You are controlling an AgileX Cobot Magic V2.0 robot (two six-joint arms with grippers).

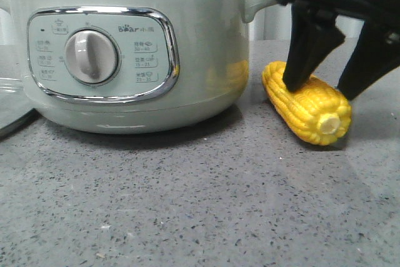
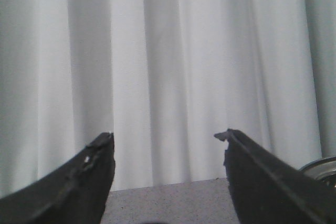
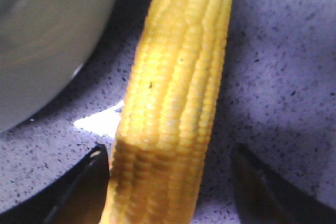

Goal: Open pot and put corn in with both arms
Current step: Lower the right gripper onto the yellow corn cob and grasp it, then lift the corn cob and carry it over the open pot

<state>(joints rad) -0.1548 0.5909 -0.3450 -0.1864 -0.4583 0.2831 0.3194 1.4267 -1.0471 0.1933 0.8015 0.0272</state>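
Your right gripper (image 1: 322,85) is straddling the corn (image 1: 307,109), its black fingers spread wide on either side of the cob and not clamping it. The corn, bright yellow with neat rows of kernels and a pale stub end facing the front camera, is lying on the speckled grey table (image 1: 187,204) just beside the pot (image 1: 131,54), on its right. The pale grey-green pot is showing its chrome-framed panel and beige dial (image 1: 92,56). Your left gripper (image 2: 168,145) is hanging wide open and empty, facing a white curtain (image 2: 173,51).
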